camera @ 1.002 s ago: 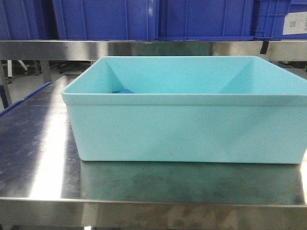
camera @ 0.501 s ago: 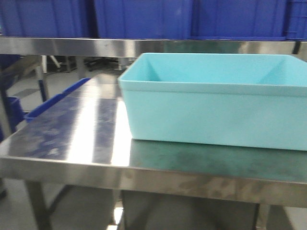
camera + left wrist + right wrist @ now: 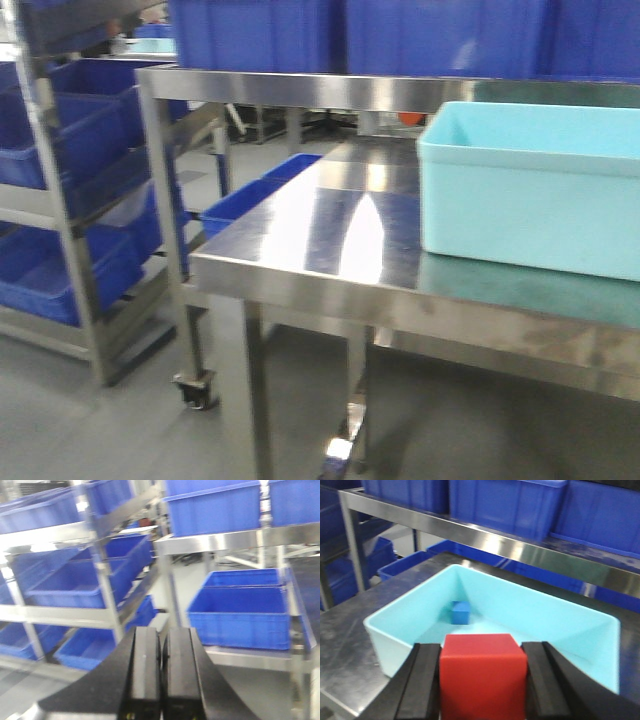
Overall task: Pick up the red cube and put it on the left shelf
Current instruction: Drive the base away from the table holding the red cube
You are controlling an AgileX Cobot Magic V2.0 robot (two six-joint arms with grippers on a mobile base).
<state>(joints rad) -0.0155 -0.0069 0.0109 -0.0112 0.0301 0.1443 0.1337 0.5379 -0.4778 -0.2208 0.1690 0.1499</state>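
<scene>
fingers [image 3: 426, 680] grip red cube [image 3: 482, 676]; tub [image 3: 406, 598] holds block [image 3: 461, 613]

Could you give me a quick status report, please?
Right gripper shut on red cube, teal tub beyond. Left gripper shut, empty. Left shelf at left, nothing seen blocking.

I see a pale teal tub [image 3: 530, 200] sitting on a steel table [image 3: 320, 230], toward its right side. In my right wrist view, a small blue block [image 3: 461, 612] lies inside the tub, near its far left corner. A caster [image 3: 195, 388] sits under one table leg on the grey floor [image 3: 100, 430].
</scene>
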